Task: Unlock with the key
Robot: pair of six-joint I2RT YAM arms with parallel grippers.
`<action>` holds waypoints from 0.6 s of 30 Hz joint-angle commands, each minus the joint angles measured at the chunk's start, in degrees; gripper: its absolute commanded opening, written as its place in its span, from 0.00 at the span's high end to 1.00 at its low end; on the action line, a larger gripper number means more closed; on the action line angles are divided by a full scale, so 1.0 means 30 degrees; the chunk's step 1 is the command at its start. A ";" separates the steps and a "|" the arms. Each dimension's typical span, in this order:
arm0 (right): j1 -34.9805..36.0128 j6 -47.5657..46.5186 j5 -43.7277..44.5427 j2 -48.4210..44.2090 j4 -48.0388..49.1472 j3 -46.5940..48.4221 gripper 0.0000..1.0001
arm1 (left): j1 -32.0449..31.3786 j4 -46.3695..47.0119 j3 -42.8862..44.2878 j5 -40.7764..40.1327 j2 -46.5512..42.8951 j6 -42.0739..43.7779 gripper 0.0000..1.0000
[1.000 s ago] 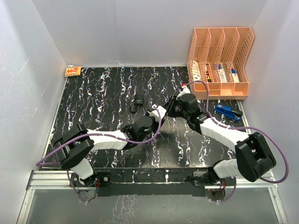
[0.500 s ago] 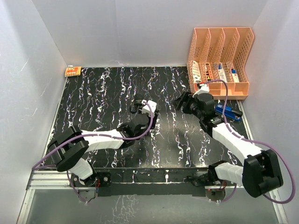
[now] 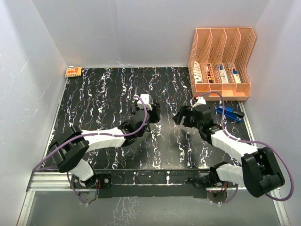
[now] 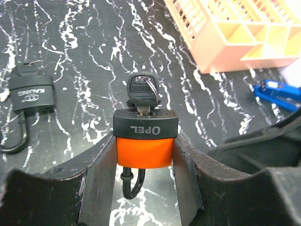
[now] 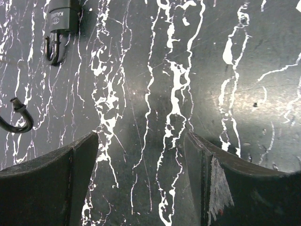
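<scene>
An orange padlock (image 4: pixel 143 150) with a black "OPEL" cap sits squeezed between the fingers of my left gripper (image 4: pixel 145 157), lifted above the table. A black-headed key (image 4: pixel 143 89) is stuck in its keyhole. The black shackle (image 4: pixel 129 181) hangs under the body with one end free. In the top view my left gripper (image 3: pixel 149 112) is at mid-table. My right gripper (image 3: pixel 180 117) stands just to its right, apart from the key. In the right wrist view my right gripper (image 5: pixel 141 139) is open over bare table, and the shackle (image 5: pixel 19 120) shows at the left edge.
A second, black padlock (image 4: pixel 30 94) lies on the table left of the held one, also seen as the black padlock (image 5: pixel 63 16). A peach file organiser (image 3: pixel 221 61) stands at the back right, with a blue tool (image 3: pixel 229 112) before it. A small orange item (image 3: pixel 73 72) is at the back left.
My right gripper has opened, let go of the key and pulled back to the right. My left gripper has carried the orange padlock farther from the bases.
</scene>
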 commanded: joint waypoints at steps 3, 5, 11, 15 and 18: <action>0.0979 0.0324 0.0424 0.0684 0.2466 0.0263 0.27 | -0.0009 0.2438 0.1252 0.0214 0.0862 -0.2834 1.00; 0.1216 0.0500 0.0440 0.1056 0.2810 0.0343 0.27 | 0.0002 0.2443 0.1435 0.0396 0.1171 -0.3193 1.00; 0.1721 0.0914 0.0471 0.2216 0.3714 0.0602 0.27 | -0.0010 0.2941 0.1607 0.1079 0.1670 -0.3983 1.00; 0.1799 0.1207 0.0399 0.2820 0.4249 0.0675 0.27 | 0.0001 0.3180 0.1618 0.1509 0.1728 -0.4473 1.00; 0.1796 0.1418 0.0032 0.3118 0.4713 0.0702 0.27 | 0.0001 0.3501 0.1518 0.1728 0.1716 -0.4863 1.00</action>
